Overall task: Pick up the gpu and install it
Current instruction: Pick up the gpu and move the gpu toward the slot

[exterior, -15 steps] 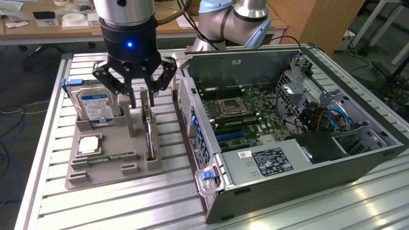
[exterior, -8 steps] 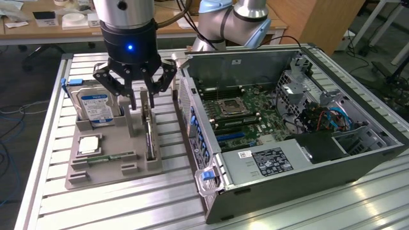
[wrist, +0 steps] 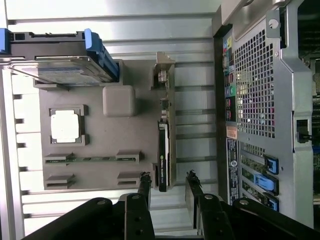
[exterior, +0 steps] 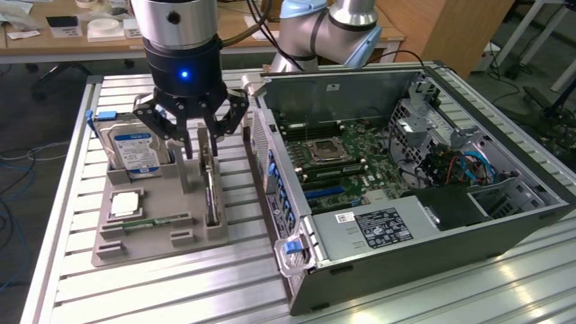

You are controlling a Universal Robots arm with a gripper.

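Gpu: stands on edge in a slot of the grey holder tray, not gripped. From the exterior view's left: blue-labelled hard drive upright in the tray; gripper just above the card, fingers spread apart, holding nothing; open computer case beside the tray.

The gpu, a thin dark card with a black cooler block, possibly green-labelled, and a silver bracket at one end, stands on edge in a slot along the grey tray's edge on the exterior view's right.
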